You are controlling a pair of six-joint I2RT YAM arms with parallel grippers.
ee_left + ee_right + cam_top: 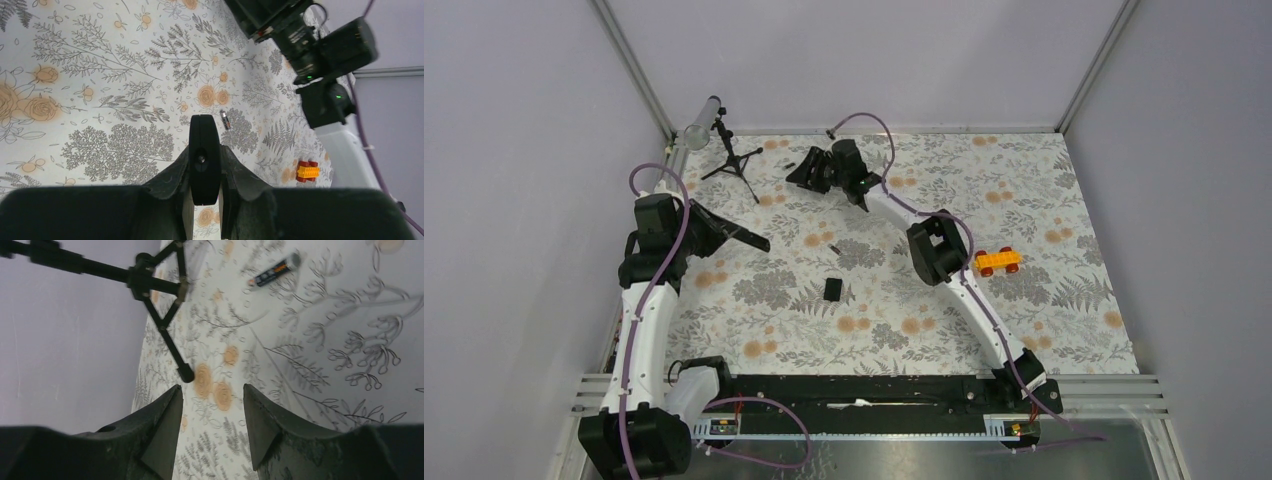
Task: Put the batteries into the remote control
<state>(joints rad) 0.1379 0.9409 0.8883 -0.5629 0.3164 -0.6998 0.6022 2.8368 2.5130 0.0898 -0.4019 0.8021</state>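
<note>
Remote control [204,150] end-on, rear obscured

The remote control [204,160], a slim black bar, is gripped edge-on in the left gripper [204,153]. One dark battery [225,120] lies flat beyond its tip. A second battery [275,271], dark with pale lettering, lies flat farther back.
</note>
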